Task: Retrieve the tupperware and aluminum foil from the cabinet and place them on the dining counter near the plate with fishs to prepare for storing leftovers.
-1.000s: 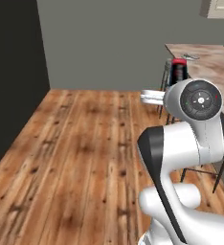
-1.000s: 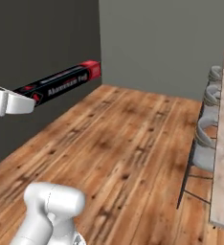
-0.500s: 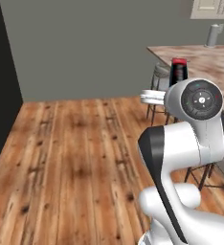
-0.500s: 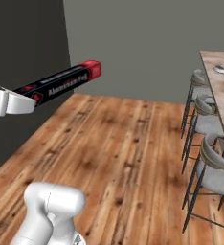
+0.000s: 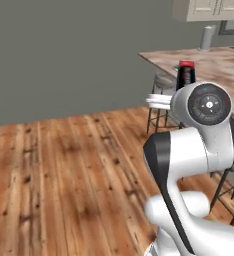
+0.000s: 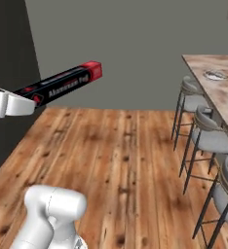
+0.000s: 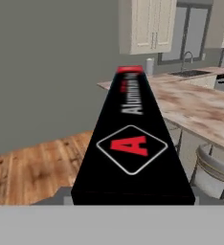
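Aluminum foil, the long narrow black box with a red end (image 6: 62,85), sat clamped at its near end in our fingers, its long axis pointing straight ahead toward the brown-and-white marbled stone tabletop (image 7: 190,103), still well apart from it.

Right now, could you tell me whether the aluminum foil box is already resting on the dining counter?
No, the aluminum foil is held in the air by the gripper, well apart from the dining counter.

Foil box (image 7: 133,143): red "A" logo, white "Aluminum".
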